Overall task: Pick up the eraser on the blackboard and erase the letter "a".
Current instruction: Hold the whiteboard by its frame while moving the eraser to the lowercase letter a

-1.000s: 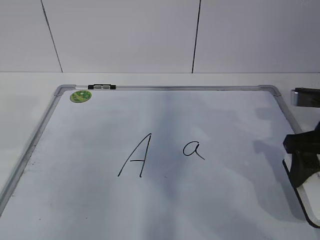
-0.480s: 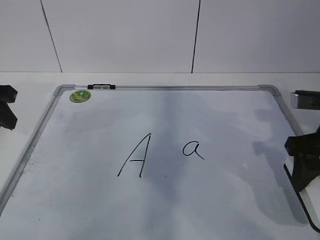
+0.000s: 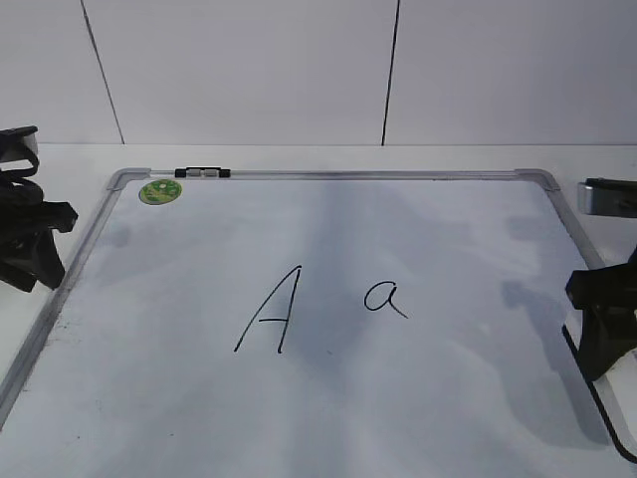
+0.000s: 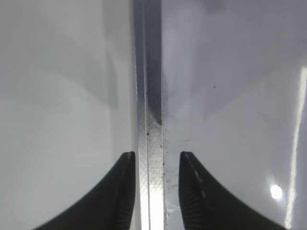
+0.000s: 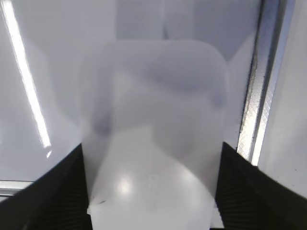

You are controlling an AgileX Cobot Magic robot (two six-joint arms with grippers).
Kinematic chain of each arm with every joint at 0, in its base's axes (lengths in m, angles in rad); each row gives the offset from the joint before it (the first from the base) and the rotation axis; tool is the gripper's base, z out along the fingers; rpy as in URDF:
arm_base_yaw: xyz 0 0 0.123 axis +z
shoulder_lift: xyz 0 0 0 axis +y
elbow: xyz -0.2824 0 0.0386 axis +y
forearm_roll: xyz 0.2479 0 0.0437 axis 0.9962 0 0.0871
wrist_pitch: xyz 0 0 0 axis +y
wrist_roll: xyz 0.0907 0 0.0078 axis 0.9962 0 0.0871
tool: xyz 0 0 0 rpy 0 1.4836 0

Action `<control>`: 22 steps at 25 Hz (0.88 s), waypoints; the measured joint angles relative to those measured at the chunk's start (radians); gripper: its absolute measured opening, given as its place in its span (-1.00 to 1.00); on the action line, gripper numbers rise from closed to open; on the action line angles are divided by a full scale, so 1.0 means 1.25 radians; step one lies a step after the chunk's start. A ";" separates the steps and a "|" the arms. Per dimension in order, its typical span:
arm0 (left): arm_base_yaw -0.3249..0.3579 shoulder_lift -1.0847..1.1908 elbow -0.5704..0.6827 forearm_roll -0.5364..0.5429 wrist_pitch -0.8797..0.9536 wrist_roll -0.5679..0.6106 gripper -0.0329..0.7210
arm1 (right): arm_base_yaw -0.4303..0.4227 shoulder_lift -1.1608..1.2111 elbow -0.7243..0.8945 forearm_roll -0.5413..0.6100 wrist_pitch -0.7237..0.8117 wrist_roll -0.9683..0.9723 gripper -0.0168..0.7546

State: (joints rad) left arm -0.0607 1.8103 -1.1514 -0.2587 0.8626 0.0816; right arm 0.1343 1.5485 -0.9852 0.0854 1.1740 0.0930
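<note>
Change noted: the left gripper (image 3: 30,234), absent from the exterior view 1 second ago and only at the edge half a second ago, now stands at the board's left edge. In the left wrist view its jaws are partly parted, straddling the silver frame (image 4: 149,143) without gripping it. This looks like a bracing move for the blackboard (image 3: 199,418), which would steady it for wiping.

The right gripper (image 5: 151,191) has not shifted at the near right edge. Its jaws stand wide on either side of the eraser (image 5: 153,124), which is held between them above the board. Contact with the eraser is confirmed, and it is lifted.

Count: 2 grippers, 1 eraser, 1 blackboard, 2 letters. The letter "a" (image 3: 385,298) remains intact at centre, right of the capital "A" (image 3: 271,311). Also 1 green sticker (image 3: 159,191) and 1 clip (image 3: 202,173) at the far left.
</note>
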 joint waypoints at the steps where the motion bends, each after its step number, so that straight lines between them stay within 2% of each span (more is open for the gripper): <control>1: 0.000 0.005 -0.008 0.002 0.006 0.000 -0.29 | 0.000 0.000 0.000 0.002 0.000 0.000 0.51; 11: 0.000 0.055 -0.058 0.037 0.038 -0.027 -0.29 | 0.000 0.000 0.000 0.007 0.000 -0.005 0.51; 22: 0.000 0.084 -0.063 0.037 0.046 -0.029 -0.29 | 0.000 0.000 0.000 0.007 -0.001 -0.006 0.51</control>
State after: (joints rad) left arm -0.0607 1.9150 -1.2300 -0.2127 0.9198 0.0451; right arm 0.1343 1.5485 -0.9852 0.0939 1.1723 0.0857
